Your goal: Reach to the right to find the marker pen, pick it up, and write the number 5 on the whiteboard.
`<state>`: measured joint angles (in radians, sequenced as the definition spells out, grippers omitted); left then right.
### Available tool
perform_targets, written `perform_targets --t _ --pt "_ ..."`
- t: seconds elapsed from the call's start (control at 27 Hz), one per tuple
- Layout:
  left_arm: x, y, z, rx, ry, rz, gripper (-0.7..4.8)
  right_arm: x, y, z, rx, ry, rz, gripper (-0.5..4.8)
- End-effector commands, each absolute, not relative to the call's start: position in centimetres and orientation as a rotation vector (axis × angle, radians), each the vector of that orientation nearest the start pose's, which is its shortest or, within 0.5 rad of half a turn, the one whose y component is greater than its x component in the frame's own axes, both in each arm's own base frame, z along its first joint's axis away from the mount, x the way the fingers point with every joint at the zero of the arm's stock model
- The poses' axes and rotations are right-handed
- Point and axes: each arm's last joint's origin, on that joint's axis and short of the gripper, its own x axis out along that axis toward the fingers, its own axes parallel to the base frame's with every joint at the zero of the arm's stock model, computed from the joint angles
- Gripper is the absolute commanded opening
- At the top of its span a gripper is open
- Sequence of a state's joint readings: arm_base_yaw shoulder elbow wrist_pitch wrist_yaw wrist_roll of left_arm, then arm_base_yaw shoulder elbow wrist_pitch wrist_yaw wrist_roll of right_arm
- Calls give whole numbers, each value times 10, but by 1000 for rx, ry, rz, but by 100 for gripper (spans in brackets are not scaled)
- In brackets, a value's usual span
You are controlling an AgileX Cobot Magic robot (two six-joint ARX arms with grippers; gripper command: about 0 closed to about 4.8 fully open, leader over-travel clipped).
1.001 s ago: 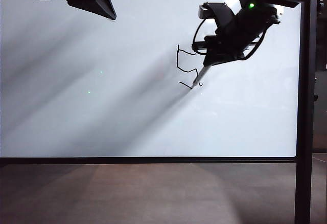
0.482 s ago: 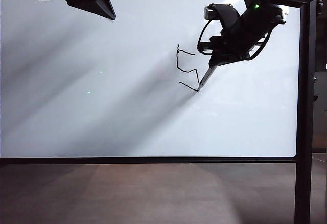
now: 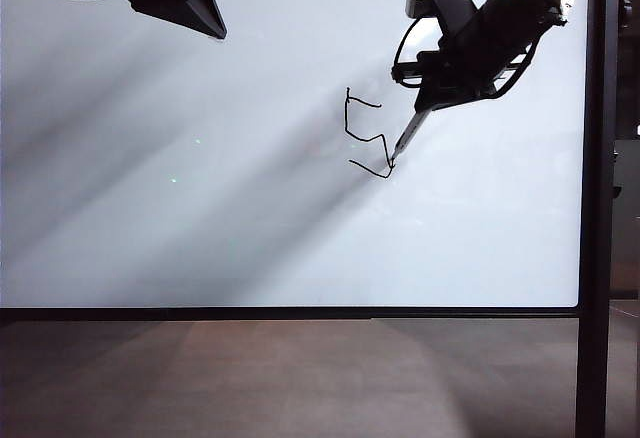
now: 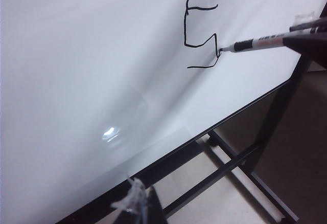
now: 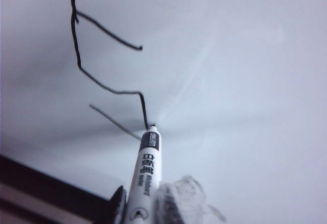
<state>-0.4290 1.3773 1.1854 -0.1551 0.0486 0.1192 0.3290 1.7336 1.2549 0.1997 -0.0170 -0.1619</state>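
Observation:
The whiteboard [image 3: 200,218] fills the exterior view, and its glossy face also shows in the left wrist view [image 4: 92,81]. An angular black number 5 [image 3: 366,134] [image 4: 201,37] [image 5: 104,75] is drawn right of centre. My right gripper [image 3: 432,103] [image 5: 143,203] is shut on the marker pen [image 3: 408,138] [image 5: 148,165] [image 4: 260,42]. The pen's dark tip touches the board at the lower right bend of the 5. My left gripper [image 3: 205,13] [image 4: 148,206] hangs at the upper left, shut and holding nothing, well away from the figure.
A thin black frame [image 3: 300,313] runs along the board's lower edge, and a black upright post [image 3: 597,258] stands at the right. Brown floor [image 3: 300,388] lies below. The stand's black legs [image 4: 230,162] show under the board.
The right gripper has carried the pen to the right and slightly up, so the bottom stroke of the 5 is longer and now curves up to join the belly. The left arm has stayed still.

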Motion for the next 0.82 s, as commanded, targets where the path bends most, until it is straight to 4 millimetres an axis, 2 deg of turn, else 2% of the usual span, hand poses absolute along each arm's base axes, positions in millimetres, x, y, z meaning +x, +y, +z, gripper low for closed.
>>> perform_targets --t 0.04,0.15,0.37,0.56,0.67,0.82 --pt "282 -130 345 183 299 -489 -5 372 130 287 -202 265 386 -7" --pt "278 -128 351 179 280 -488 -5 363 127 300 -201 256 386 -7" --pt "255 -117 375 170 212 -454 -5 327 114 345 -175 162 374 -7" --pt "216 -96 404 111 126 -378 -5 285 99 374 -110 71 358 -7" --pt "185 -82 416 78 36 -371 -5 255 89 380 -98 24 356 -7" --pt "145 -63 420 66 -39 -356 -5 217 75 380 -45 -20 344 -7"
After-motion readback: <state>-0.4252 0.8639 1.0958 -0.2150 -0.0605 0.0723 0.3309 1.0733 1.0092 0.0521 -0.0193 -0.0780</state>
